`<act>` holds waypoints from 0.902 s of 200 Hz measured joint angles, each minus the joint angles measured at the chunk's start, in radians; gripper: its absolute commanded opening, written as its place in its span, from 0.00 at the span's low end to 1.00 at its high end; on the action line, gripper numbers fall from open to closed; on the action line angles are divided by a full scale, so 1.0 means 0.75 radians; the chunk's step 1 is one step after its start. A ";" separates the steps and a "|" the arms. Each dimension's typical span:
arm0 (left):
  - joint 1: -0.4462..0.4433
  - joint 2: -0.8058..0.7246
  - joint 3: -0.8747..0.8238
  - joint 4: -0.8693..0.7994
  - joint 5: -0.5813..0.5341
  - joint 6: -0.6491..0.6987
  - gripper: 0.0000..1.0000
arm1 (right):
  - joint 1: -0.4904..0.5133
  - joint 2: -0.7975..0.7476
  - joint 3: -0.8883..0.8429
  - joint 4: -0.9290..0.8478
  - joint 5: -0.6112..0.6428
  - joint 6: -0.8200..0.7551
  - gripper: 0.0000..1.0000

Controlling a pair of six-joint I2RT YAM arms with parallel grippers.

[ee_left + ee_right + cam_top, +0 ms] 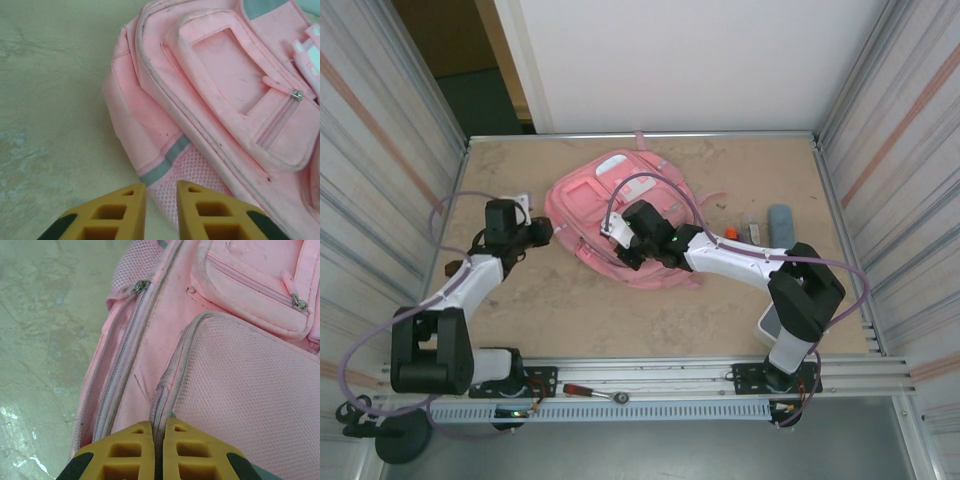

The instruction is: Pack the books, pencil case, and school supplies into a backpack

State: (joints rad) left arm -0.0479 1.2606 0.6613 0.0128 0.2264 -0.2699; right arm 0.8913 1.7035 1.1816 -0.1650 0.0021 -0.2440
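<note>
The right gripper (pixel 159 439), shut, was over the backpack (pixel 235 370); the left gripper (pixel 161 200), a bit open and empty, was beside it.

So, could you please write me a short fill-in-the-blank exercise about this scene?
1. The backpack is ___ in colour.
2. The left gripper, jaws open, holds ___.
3. The right gripper is ___ on a backpack seam.
4. In the top view, the school supplies lie to the backpack's ___.
Missing words: pink; nothing; shut; right.
</note>
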 measured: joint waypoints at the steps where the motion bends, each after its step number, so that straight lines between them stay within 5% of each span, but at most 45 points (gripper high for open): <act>1: 0.000 -0.004 -0.002 -0.001 0.001 0.002 0.38 | 0.000 0.000 0.000 0.000 0.000 0.001 0.00; 31: -0.011 -0.183 -0.098 0.038 0.061 -0.015 0.52 | 0.000 0.015 0.077 -0.037 -0.014 0.074 0.29; 56: -0.073 -0.320 -0.170 0.111 0.099 -0.027 0.61 | 0.001 0.031 0.214 -0.063 -0.055 0.142 0.43; 95: -0.403 -0.389 -0.175 0.189 0.052 0.119 0.81 | -0.073 -0.166 0.096 -0.061 -0.094 0.331 0.55; 128: -0.699 -0.154 0.014 0.121 -0.071 0.332 0.86 | -0.396 -0.485 -0.211 -0.087 -0.075 0.554 0.73; 180: -0.967 0.376 0.470 -0.073 -0.276 0.568 0.84 | -0.712 -0.777 -0.580 -0.123 -0.053 0.747 0.77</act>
State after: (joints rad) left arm -0.7731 1.5429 1.0138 -0.0418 0.0196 0.1558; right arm 0.3573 1.1210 0.7467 -0.2569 -0.0380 0.3161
